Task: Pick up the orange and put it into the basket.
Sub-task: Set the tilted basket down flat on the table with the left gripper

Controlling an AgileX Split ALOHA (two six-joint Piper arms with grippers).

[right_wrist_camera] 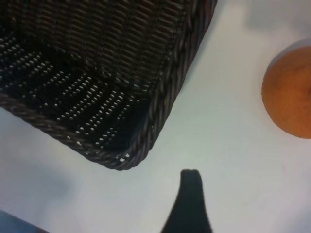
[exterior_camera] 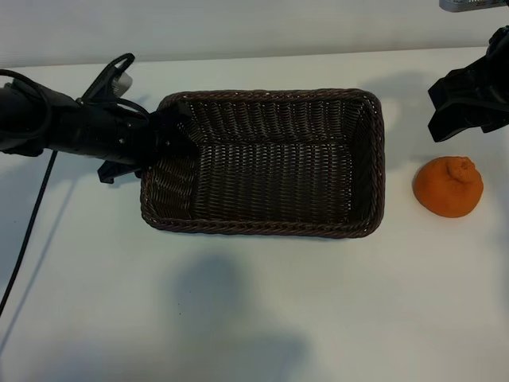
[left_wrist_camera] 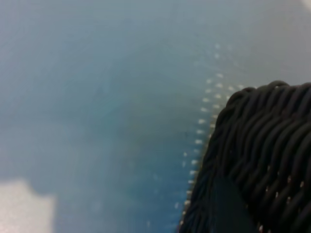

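Observation:
The orange (exterior_camera: pixel 448 187) sits on the white table to the right of the basket (exterior_camera: pixel 262 228), knobby end up. The dark brown wicker basket lies in the middle with nothing in it. My left gripper (exterior_camera: pixel 171 134) reaches in from the left and is partly open at the basket's left wall near its far corner; in the left wrist view a dark finger (left_wrist_camera: pixel 228 208) lies against the weave (left_wrist_camera: pixel 262 136). My right gripper (exterior_camera: pixel 447 107) hangs open just behind the orange, at the right edge. The right wrist view shows one finger (right_wrist_camera: pixel 190 194), the basket corner (right_wrist_camera: pixel 160 121) and the orange (right_wrist_camera: pixel 289 92).
A black cable (exterior_camera: pixel 28 231) trails from the left arm across the table's left side. White tabletop (exterior_camera: pixel 254 318) stretches in front of the basket and around the orange. A wall runs along the far edge.

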